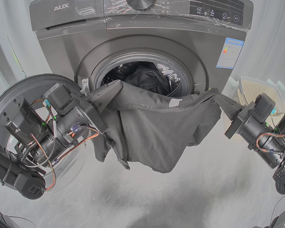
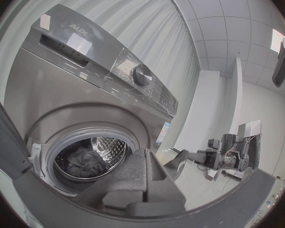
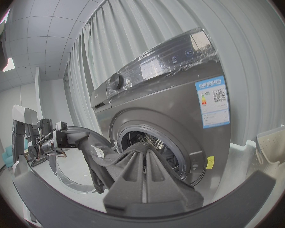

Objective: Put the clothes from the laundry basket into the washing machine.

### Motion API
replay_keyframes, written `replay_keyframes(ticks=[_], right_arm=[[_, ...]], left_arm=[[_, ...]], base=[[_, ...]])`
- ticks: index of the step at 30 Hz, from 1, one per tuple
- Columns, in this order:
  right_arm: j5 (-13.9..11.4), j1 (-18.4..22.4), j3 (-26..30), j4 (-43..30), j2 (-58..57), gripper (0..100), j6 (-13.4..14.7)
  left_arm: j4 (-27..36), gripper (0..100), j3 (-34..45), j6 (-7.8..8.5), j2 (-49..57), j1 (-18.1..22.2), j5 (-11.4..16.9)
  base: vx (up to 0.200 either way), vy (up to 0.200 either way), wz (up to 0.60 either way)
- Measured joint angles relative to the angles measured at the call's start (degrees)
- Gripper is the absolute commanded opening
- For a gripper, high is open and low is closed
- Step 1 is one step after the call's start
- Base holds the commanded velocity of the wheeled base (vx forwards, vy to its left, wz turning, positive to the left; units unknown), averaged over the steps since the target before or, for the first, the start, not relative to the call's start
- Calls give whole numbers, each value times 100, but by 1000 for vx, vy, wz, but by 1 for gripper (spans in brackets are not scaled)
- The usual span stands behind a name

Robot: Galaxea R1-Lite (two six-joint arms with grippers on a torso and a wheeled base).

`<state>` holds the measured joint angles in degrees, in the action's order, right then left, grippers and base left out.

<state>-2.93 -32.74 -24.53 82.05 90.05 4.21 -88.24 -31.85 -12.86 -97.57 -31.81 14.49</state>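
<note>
A dark grey garment (image 1: 155, 127) hangs stretched between my two grippers in front of the washing machine (image 1: 142, 38), just below the open drum mouth. My left gripper (image 1: 112, 89) is shut on its left edge, near the door hinge. My right gripper (image 1: 217, 97) is shut on its right edge. The cloth sags between them and drapes toward the floor. Another dark garment (image 1: 147, 78) lies inside the drum (image 2: 85, 162). In the left wrist view the cloth (image 2: 129, 171) is pinched in my fingers; in the right wrist view the cloth (image 3: 129, 155) runs from my fingers across to the other gripper.
The round machine door (image 1: 31, 111) stands swung open on the left, behind my left arm. A cream laundry basket (image 1: 259, 89) sits to the right of the machine, behind my right arm. Grey floor lies in front.
</note>
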Motion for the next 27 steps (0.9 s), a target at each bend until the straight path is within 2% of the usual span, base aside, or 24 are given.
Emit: replay_keyframes(ticks=[4,12,13,20,23,27], right_arm=[[33,-262,111,5,182,0,149],[257,-840,201,35,796,0,299],[268,-916,188,55,885,100,338],[282,-1287,380,41,1303,100,435],[285,-1270,618,55,1414,100,450],[285,-1141,658,68,1496,100,460]], left_arm=[[7,0,-227,-2,-124,-135,0],[16,0,-566,-16,-304,-278,1],[13,0,-581,-18,-312,-302,1],[5,0,-627,-20,-323,-356,-5],[0,0,-631,-22,-323,-363,-5],[-6,0,-638,-20,-323,-372,-2]], base=[[0,0,0],[0,0,0],[0,0,0],[0,0,0],[0,0,0],[0,0,0]])
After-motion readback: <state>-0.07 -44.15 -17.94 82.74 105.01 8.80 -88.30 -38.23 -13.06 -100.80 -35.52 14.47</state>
